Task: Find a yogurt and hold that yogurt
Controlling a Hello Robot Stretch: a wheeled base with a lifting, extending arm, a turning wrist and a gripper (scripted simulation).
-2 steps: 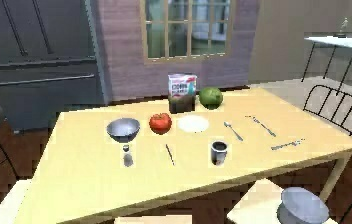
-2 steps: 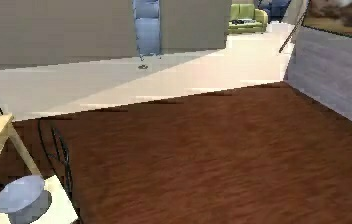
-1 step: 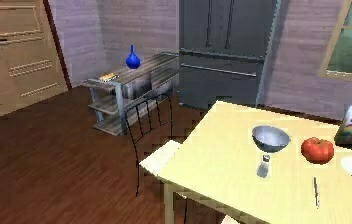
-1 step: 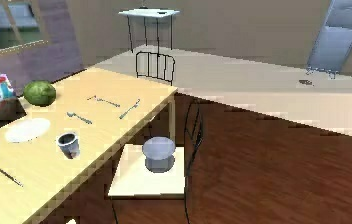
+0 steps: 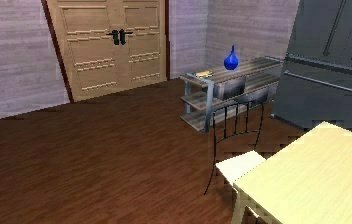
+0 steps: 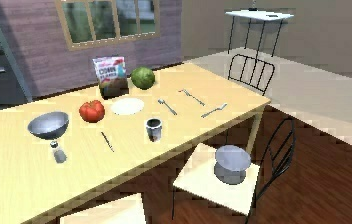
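Note:
A pale wooden dining table (image 6: 44,185) carries several small things. A small grey cup (image 6: 154,128) stands near its middle. A tiny grey shaker-like thing (image 6: 59,152) is toward the near edge. Around them are a silver bowl (image 6: 47,124), a red round fruit (image 6: 92,110), a white plate (image 6: 128,105), a green round fruit (image 6: 142,77), a dark loaf-like block (image 6: 114,88) and a printed box (image 6: 108,68). None of these has a shape I can name as a yogurt.
Cutlery (image 6: 192,97) lies on the table. A chair (image 6: 199,185) holds a grey pot (image 6: 231,163); a second chair (image 6: 252,70) and a white side table (image 6: 259,15) stand beyond. Ahead: the table corner (image 5: 314,170), a chair (image 5: 239,130), a shelf (image 5: 229,90) with a blue vase (image 5: 231,58), double doors (image 5: 109,45), open floor.

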